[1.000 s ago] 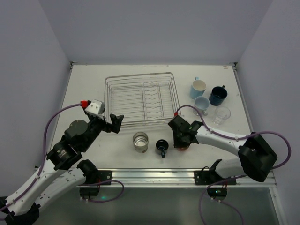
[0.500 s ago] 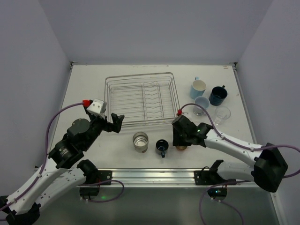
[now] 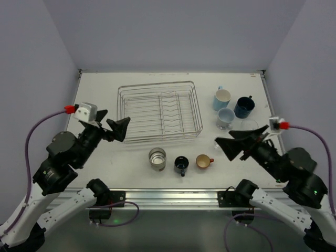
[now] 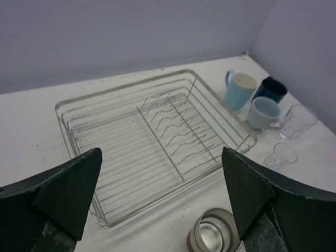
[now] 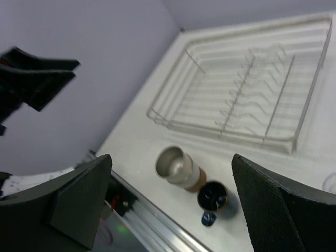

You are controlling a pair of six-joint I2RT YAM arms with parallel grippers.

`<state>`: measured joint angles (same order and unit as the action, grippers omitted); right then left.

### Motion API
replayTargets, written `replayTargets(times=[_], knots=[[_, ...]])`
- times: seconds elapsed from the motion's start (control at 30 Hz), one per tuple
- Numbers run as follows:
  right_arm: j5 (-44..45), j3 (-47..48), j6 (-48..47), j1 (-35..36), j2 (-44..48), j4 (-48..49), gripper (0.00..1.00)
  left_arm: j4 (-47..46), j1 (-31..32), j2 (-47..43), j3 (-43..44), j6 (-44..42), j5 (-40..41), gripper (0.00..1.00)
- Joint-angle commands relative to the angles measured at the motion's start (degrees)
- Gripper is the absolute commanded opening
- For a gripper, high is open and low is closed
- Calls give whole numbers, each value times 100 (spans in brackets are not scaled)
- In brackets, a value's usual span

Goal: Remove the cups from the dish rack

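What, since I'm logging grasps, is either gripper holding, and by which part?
Nothing is held: the left gripper and the right gripper are both wide open and empty.

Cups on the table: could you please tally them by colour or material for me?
Light blue mugs: 2
Navy mug: 1
Small dark blue cup: 1
Small orange cup: 1
Metallic cup: 1
Clear glasses: 2
Total: 8

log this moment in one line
dish rack: empty | orange cup: upright on table, ungripped | left gripper: open | right gripper: open
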<state>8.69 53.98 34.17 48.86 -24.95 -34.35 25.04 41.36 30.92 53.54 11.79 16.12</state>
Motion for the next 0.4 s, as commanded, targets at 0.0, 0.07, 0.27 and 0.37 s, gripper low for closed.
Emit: replayTargets(times=[0.0, 0.07, 0.27, 0.37], knots=[[448, 525, -675, 36, 508, 332, 99, 220, -32, 19, 945, 43, 216, 100], [712, 649, -780, 36, 719, 376, 99, 431, -32, 151, 1236, 16, 330, 100], [1267, 421, -825, 36, 1238, 526, 99, 485, -32, 169, 1607, 7, 427, 100], [1250, 342, -816, 36, 1194, 534, 99, 502, -23, 213, 1537, 51, 523, 100]])
